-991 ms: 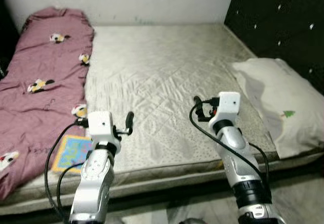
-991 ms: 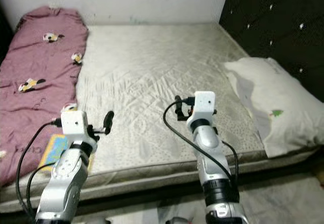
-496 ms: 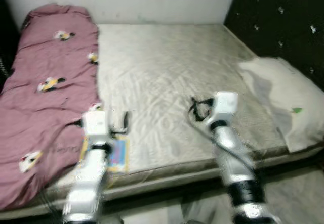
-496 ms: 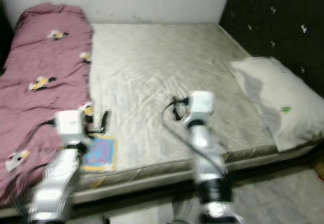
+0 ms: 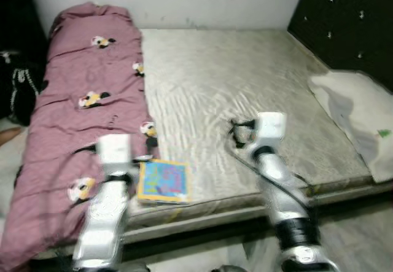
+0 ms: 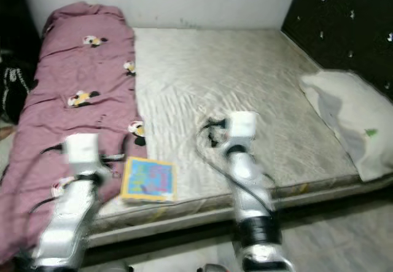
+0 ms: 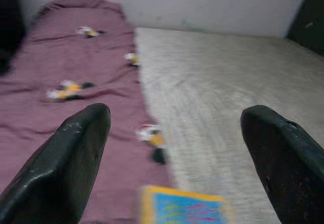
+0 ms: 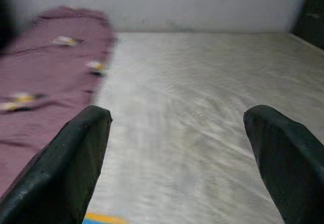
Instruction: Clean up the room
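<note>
Facing: the bed (image 5: 245,94) from its near edge, both arms raised over it, head views blurred as if the robot is mid-turn.
Task thing: the book (image 5: 163,180), bright blue and yellow, lies flat on the mattress at the near edge, just right of the blanket (image 5: 80,112) and touching its hem. It looks the likeliest thing to tidy; that is a judgement.
Left gripper (image 7: 182,148): fingers spread wide, nothing between them, held above the blanket's near part, just left of the book.
Right gripper (image 8: 177,153): fingers also wide apart and empty, over the bare mattress to the right of the book.
Pillow (image 5: 356,115): far right, hanging partly over the bed's edge.
Dark bag (image 5: 18,85): on the floor at the far left, beside the blanket.
Risk, book: it sits close to the near edge; a push from a finger coming in flat could slide it off onto the floor.
Risk, blanket: the hem touches the book, so a closing pinch may catch cloth with it.
Risk, blur: aiming while the view smears could put the fingers down short or wide.
Changed: the camera has swung left since a second ago; the pillow sits nearer the right border, the bag has come into view, and the book now shows whole between the arms, no longer half hidden behind the left arm.
</note>
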Motion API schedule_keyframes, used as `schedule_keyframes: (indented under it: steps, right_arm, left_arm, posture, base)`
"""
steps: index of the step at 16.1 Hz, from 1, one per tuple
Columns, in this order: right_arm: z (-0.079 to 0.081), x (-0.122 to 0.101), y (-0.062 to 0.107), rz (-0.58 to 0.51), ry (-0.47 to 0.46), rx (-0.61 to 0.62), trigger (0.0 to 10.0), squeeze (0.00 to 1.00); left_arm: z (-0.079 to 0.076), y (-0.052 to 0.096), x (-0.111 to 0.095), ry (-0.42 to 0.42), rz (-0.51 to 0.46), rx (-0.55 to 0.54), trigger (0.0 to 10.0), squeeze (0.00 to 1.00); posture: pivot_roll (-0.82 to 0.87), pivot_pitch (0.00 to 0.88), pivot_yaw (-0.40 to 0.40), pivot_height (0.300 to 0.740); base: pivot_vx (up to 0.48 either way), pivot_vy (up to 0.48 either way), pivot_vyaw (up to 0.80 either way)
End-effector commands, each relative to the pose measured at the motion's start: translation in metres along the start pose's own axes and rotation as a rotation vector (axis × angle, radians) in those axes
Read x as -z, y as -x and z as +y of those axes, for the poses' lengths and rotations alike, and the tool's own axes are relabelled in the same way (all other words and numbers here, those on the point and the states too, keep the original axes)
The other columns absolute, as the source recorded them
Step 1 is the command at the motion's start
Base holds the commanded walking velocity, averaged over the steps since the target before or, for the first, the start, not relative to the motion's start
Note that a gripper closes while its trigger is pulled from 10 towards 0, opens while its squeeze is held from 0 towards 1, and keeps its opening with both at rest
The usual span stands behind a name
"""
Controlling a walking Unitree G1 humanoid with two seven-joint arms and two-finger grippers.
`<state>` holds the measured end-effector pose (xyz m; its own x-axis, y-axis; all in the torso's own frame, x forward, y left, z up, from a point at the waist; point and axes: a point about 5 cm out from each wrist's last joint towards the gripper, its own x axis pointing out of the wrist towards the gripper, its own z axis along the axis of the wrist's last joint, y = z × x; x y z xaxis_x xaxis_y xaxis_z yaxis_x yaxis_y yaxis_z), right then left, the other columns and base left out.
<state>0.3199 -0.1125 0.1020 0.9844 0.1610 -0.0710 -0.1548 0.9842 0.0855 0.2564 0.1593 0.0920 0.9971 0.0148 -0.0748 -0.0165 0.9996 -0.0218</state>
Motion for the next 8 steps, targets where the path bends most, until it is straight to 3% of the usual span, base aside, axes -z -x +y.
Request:
schedule_keyframes:
  steps: [1,2,8]
  right_arm:
    - [-0.0148,-0.0029,0.0012,-0.005,0.017,0.037,10.0,0.0]
    - [-0.0142,-0.0012,0.0032,-0.003,0.018,0.029,10.0,0.0]
    - [-0.0197,-0.0006,0.0073,-0.019,0.029,0.052,10.0,0.0]
  left_arm:
    - [-0.012,-0.0007,-0.002,0.01,-0.016,0.029,10.0,0.0]
    - [-0.0115,0.0011,-0.0045,-0.031,-0.041,0.017,10.0,0.0]
    - [-0.0149,-0.0025,-0.0043,-0.011,-0.051,0.047,10.0,0.0]
  posture:
    - [0.01,0.0,-0.088,0.74]
    - [0.01,0.0,-0.088,0.74]
    - [-0.03,0.0,-0.055,0.74]
  base:
    - [0.0,0.48,0.0]
    - [0.0,0.0,0.0]
    - [0.0,0.0,0.0]
